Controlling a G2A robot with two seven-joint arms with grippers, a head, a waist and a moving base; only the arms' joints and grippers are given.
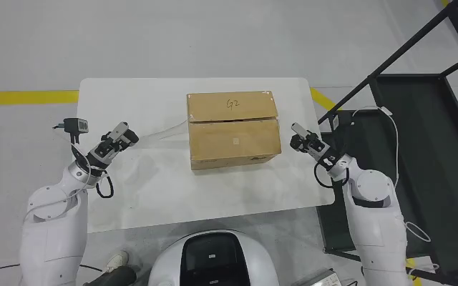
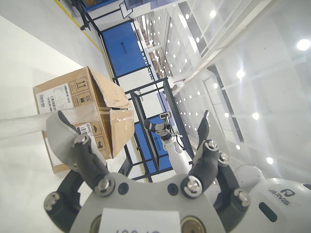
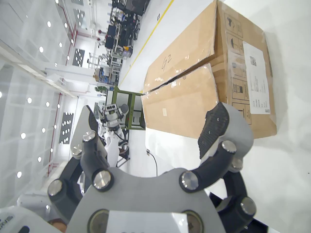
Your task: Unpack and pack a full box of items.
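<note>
Top view: the cardboard box (image 1: 232, 132) sits in the middle of the white table (image 1: 215, 193), flaps down, the centre seam split. My left claw (image 1: 127, 136) and right claw (image 1: 297, 136) flank it, both spread wide and gripping nothing. I'd judge they're set either side to lift the flaps. A clear tape strip (image 1: 164, 132) trails from the box toward my left claw.

Left gripper (image 1: 127, 136): at 9 o'clock, fingers spread wide (aimed toward 2 o'clock).
Right gripper (image 1: 296, 134): at 3 o'clock, fingers spread, aimed toward 10 o'clock.
</note>
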